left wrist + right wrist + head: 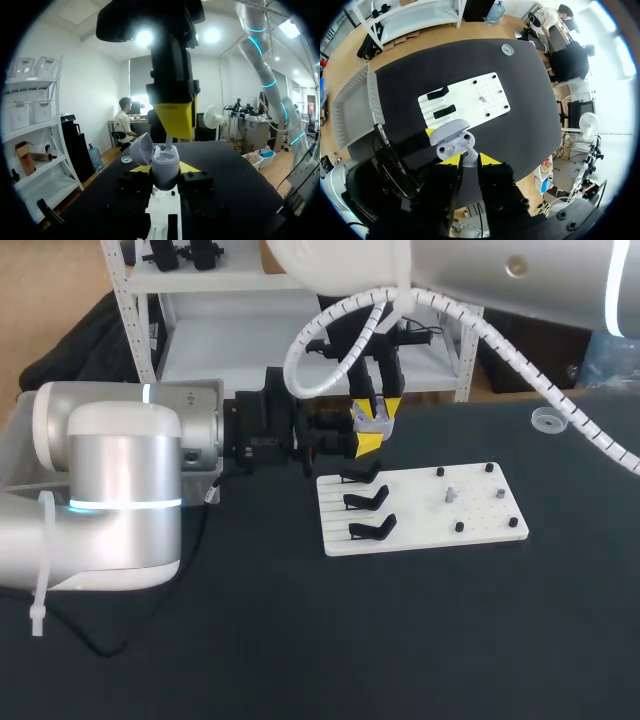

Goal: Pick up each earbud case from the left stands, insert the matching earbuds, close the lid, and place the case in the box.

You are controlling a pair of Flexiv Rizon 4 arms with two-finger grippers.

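Now your left tool (166, 170) clamps the case (165, 161) (lid (141, 149) open) and your right tool (469, 160) pinches an earbud (468, 149) above it.

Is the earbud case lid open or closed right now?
Open: in both wrist views the lid is swung aside from the case body.

Board (420, 525) sits on the surface (300, 640), right of centre. Three stands (365, 500) run near to far on its left part, pegs (459, 527) on its right. Above the far-left corner, left claw (366, 440) grips the case (165, 167). Right claw (382, 406) hangs over it, gripping an earbud (169, 142). Tray (352, 100) left of board, disc (545, 420) far right.
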